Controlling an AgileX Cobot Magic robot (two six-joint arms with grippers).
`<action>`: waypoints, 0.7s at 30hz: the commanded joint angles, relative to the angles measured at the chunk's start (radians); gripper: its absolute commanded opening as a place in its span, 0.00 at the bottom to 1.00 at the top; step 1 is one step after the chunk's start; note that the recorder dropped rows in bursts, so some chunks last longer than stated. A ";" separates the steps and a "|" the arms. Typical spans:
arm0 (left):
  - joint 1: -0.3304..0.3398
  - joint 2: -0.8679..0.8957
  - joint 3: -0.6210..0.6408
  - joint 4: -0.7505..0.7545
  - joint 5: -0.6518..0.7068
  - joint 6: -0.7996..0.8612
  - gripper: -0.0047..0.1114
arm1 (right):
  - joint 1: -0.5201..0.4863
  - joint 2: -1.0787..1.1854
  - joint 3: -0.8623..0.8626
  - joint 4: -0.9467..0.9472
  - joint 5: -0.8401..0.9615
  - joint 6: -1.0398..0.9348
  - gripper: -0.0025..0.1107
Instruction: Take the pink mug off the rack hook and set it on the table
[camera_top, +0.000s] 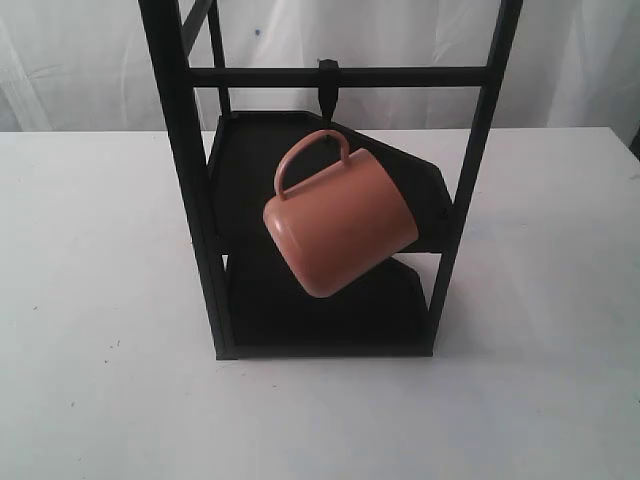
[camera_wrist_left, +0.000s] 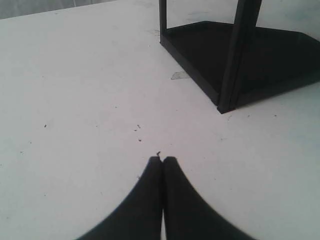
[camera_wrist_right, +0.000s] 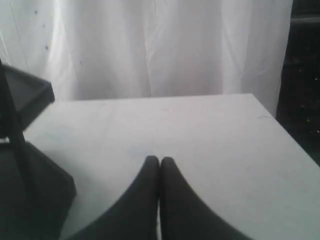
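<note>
The pink mug (camera_top: 340, 222) hangs tilted by its thin loop handle from the black rack hook (camera_top: 327, 92), which points down from the top crossbar of the black rack (camera_top: 190, 180). Below it lies the white table (camera_top: 90, 300). Neither gripper shows in the exterior view. In the left wrist view my left gripper (camera_wrist_left: 163, 159) is shut with nothing in it, over the table (camera_wrist_left: 75, 100) and short of the rack's bottom shelf (camera_wrist_left: 250, 55). My right gripper (camera_wrist_right: 160, 159) is shut and empty too, above the table (camera_wrist_right: 200, 125); the mug is out of both wrist views.
A white curtain (camera_wrist_right: 150, 45) hangs behind the table. The rack's dark shelves (camera_top: 330, 300) sit under the mug. In the right wrist view a rack shelf corner (camera_wrist_right: 30, 90) is at the side, and the table's edge (camera_wrist_right: 290, 135) borders a dark gap.
</note>
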 joint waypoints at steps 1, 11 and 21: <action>0.001 -0.004 0.003 -0.002 -0.003 -0.010 0.04 | -0.007 -0.007 0.004 0.066 -0.167 0.132 0.02; 0.001 -0.004 0.003 -0.002 -0.003 -0.010 0.04 | 0.004 -0.007 -0.008 0.110 -0.293 0.613 0.02; 0.001 -0.004 0.003 -0.002 -0.003 -0.010 0.04 | 0.257 0.071 -0.413 0.160 0.209 0.347 0.02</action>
